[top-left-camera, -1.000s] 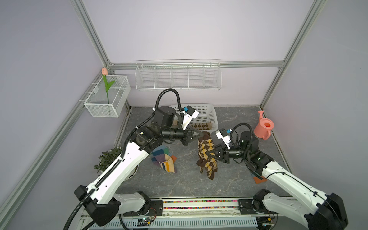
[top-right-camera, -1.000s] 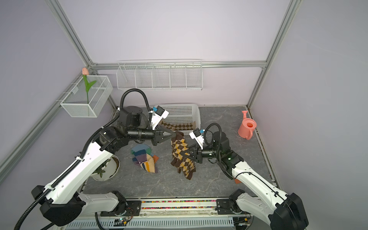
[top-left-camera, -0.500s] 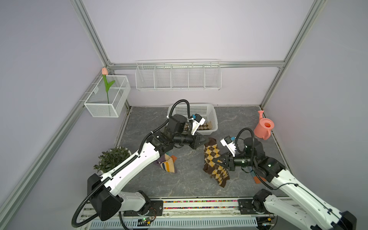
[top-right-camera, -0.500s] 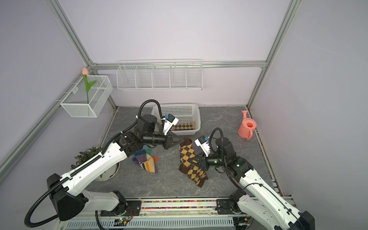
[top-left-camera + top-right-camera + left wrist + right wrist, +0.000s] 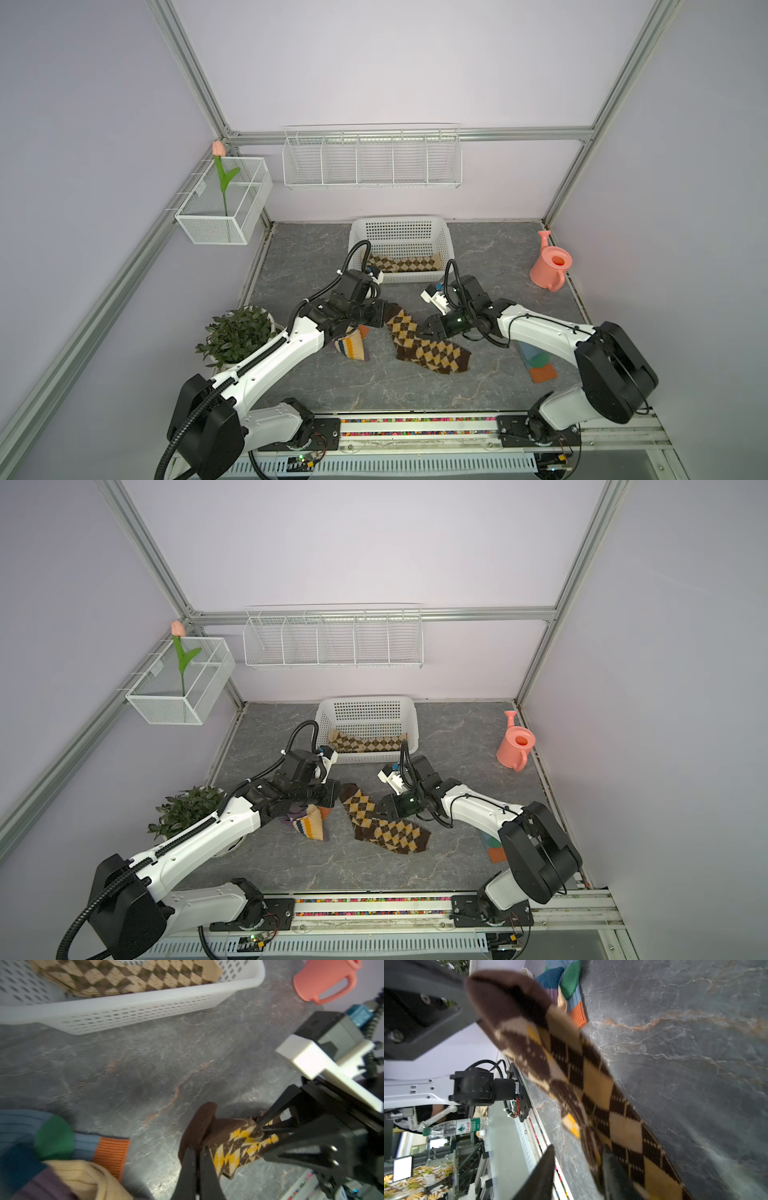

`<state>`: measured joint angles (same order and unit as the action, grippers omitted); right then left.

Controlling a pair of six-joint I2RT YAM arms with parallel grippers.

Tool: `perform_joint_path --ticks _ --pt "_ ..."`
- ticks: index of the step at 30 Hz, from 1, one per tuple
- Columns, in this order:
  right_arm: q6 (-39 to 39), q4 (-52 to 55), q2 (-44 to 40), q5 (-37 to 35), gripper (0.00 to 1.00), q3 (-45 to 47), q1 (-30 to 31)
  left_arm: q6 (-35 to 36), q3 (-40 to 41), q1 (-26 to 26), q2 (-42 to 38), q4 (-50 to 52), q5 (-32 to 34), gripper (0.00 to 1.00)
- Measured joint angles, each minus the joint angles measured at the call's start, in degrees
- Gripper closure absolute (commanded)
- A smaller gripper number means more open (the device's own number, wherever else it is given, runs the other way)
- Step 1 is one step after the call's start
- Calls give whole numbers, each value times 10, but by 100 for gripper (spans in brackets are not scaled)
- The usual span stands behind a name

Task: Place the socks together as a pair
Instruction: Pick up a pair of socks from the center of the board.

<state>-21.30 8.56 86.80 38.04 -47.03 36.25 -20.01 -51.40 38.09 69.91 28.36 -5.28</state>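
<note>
A dark brown-and-yellow argyle sock (image 5: 419,343) (image 5: 384,827) hangs over the middle of the table. My left gripper (image 5: 383,318) (image 5: 197,1155) is shut on its brown toe end. My right gripper (image 5: 428,328) (image 5: 578,1148) sits at the sock's middle edge with its jaws apart, the cloth (image 5: 591,1095) lying against one finger. A cream striped sock (image 5: 353,347) and a blue-grey sock with a green patch and orange cuff (image 5: 83,1142) are bunched under my left arm. Another blue-grey sock (image 5: 536,361) lies under my right arm. Tan argyle socks (image 5: 403,263) rest in the basket.
The white plastic basket (image 5: 399,232) stands at the back centre. A pink watering can (image 5: 550,268) is at the back right and a potted plant (image 5: 237,334) at the left edge. A wire shelf (image 5: 372,160) and a wire box with a tulip (image 5: 224,203) hang on the walls.
Both arms brought the dark argyle sock down closer to the table. My right gripper has opened off it; the left stays shut on the toe.
</note>
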Motion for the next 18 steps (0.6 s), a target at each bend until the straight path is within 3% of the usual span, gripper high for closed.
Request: perform_joint_path --ticks 6,12,18 --pt "17 34 -66 -78 44 17 -2 -12 16 -2 15 5 69 100" --pt "20 93 -169 -171 44 71 1 -21 26 -2 53 7 84 100" --pt "9 146 -185 -230 45 111 38 -25 31 -2 73 7 88 100"
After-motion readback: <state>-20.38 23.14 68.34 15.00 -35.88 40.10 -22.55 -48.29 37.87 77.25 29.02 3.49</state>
